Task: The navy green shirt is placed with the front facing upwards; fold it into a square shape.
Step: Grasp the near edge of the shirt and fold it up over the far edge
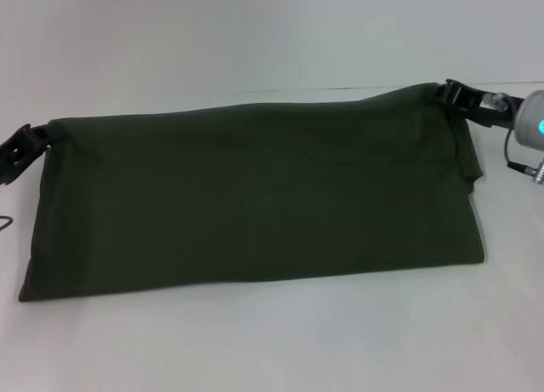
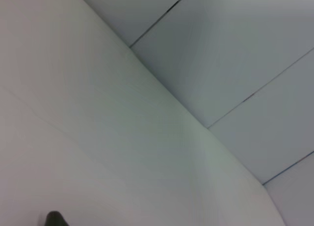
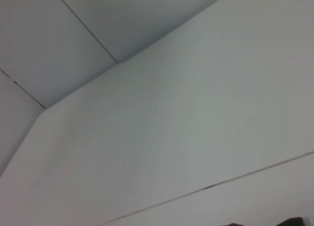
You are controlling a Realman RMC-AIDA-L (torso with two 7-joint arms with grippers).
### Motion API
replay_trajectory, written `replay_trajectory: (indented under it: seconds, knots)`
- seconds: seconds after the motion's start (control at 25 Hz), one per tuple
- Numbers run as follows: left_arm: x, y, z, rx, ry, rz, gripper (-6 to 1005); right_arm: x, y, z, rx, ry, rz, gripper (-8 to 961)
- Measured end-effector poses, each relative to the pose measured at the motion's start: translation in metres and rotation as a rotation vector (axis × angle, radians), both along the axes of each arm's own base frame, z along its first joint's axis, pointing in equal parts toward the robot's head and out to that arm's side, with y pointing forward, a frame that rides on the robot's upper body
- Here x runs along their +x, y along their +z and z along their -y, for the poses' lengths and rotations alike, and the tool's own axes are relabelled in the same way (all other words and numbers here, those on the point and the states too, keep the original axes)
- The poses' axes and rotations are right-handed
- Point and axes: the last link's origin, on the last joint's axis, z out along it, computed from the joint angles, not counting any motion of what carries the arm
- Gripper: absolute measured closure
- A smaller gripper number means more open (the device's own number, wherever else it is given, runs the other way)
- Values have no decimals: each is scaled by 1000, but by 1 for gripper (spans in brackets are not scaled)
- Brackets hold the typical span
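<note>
The navy green shirt lies folded into a wide dark olive band across the white table, plain side up, with no lettering showing. My left gripper is at the band's far left corner, shut on the shirt's edge. At the far right corner my right gripper is also shut on the shirt's edge, lifting that corner slightly. Both wrist views show only white table and wall panels, with small dark bits at their lower edges.
The white table stretches in front of the shirt, and its far edge meets a white wall behind. A grey joint of the right arm with a lit teal light sits at the far right.
</note>
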Motion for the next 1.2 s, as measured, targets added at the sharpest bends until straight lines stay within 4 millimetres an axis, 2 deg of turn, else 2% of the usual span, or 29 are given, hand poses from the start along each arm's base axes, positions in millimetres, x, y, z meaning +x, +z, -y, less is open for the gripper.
replay_trajectory:
  seconds: [0.2, 0.68, 0.92, 1.08, 1.2]
  knots:
    - [0, -6, -6, 5, 18, -23, 970, -3, -8, -3, 8, -8, 34, 822]
    - [4, -18, -18, 31, 57, -69, 960, -5, -10, -11, 47, -19, 74, 793]
    - [0, -20, -18, 109, 99, -56, 954, -8, -14, -12, 68, 18, 96, 779]
    - [0, -20, -18, 142, 99, -44, 848, -7, -14, -12, 77, 9, 80, 769]
    - [0, -21, -17, 144, 103, -38, 768, -6, -13, -11, 82, 4, 77, 647]
